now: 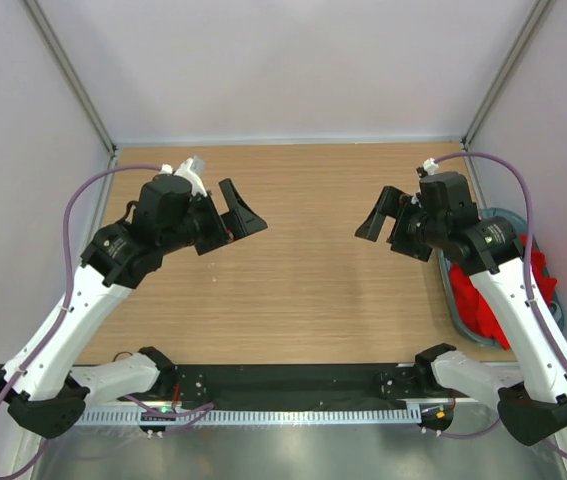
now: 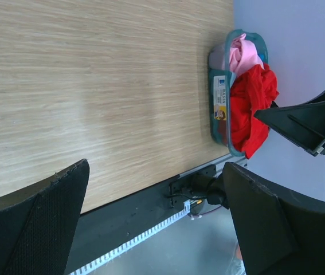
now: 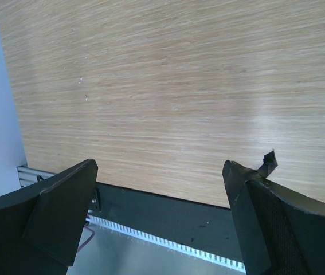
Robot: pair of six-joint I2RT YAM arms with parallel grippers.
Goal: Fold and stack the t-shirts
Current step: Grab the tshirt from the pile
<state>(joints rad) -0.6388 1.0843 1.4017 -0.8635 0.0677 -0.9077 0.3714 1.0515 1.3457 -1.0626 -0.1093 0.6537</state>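
Shirts (image 2: 253, 106) sit bunched in the basket (image 2: 218, 94); my left pincer (image 1: 229, 216) and right pincer (image 1: 391, 224) hang wide and empty. I might grab two together.

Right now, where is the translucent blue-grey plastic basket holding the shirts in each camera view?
Top external: translucent blue-grey plastic basket at the right edge, partly behind the right arm.
Left wrist: basket at upper right.
Right wrist: not in it.
Shared landmark: black rail along the near edge, in all three views.
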